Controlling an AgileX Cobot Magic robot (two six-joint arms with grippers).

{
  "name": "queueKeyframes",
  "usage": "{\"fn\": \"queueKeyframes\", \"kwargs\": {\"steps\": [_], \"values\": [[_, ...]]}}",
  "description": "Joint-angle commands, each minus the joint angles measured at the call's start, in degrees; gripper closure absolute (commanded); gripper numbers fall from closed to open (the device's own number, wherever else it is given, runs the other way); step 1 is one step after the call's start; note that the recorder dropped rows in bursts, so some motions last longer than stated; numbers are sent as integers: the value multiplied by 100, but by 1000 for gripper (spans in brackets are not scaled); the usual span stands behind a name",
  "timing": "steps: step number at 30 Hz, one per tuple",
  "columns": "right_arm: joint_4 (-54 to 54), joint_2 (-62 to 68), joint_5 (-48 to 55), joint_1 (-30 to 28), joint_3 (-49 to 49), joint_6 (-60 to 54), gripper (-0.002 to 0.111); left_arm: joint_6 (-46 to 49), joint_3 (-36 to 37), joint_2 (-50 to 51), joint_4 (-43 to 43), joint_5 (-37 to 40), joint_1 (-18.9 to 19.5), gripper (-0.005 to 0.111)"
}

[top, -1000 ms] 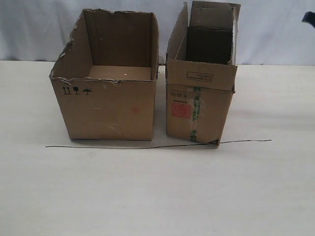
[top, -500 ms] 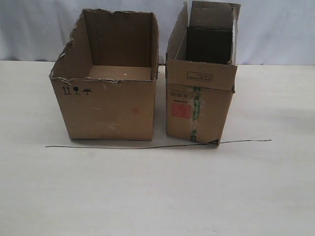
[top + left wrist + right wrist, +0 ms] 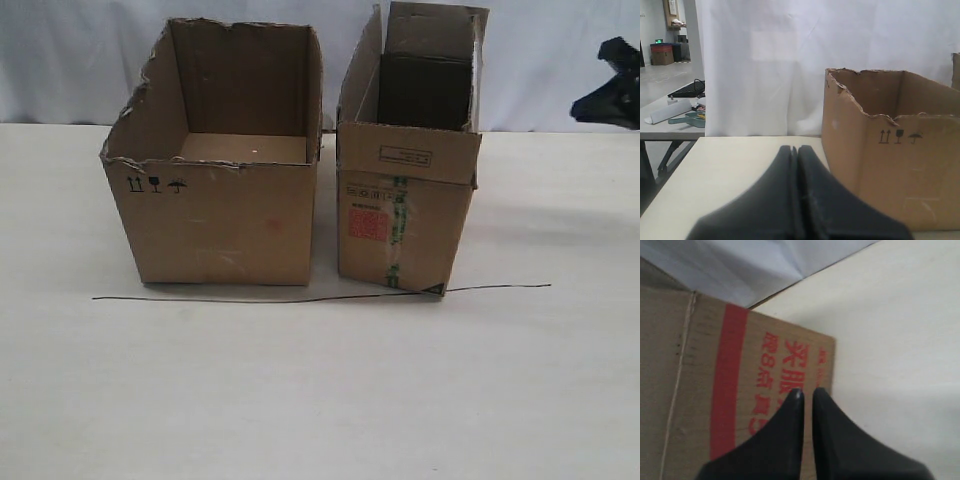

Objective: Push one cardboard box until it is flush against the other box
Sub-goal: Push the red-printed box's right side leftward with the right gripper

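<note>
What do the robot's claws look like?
Both the left claw and the right claw are plain matte black. Each has two smooth, wedge-shaped fingers narrowing to rounded tips. No markings or cables show on them.

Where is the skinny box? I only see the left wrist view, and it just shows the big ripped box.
Observer: In the exterior view the narrow box stands right of the torn box, with a slim gap between their bases.
Operator: Is the right arm touching it?
Observer: No; the right gripper hangs off to the right, apart from it.
Operator: Which way does it point?
Observer: The right wrist view shows its fingers nearly together, aimed at the side with the red stripe.
</note>
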Motion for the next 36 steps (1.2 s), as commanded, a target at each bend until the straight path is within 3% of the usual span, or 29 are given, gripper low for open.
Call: {"fn": "queueKeyframes", "kwargs": {"steps": [1, 8, 14, 36], "values": [[939, 662, 295, 331, 52, -336, 103, -22, 14, -8, 6, -55, 16, 107], [1216, 1086, -853, 846, 33, -638, 103, -22, 14, -8, -5, -65, 16, 107], [2251, 1457, -510, 863, 33, -1329, 103, -22, 14, -8, -5, -65, 16, 107], [2481, 1746, -300, 1374, -431, -1218, 103, -22, 14, -8, 13, -76, 16, 107]]}}
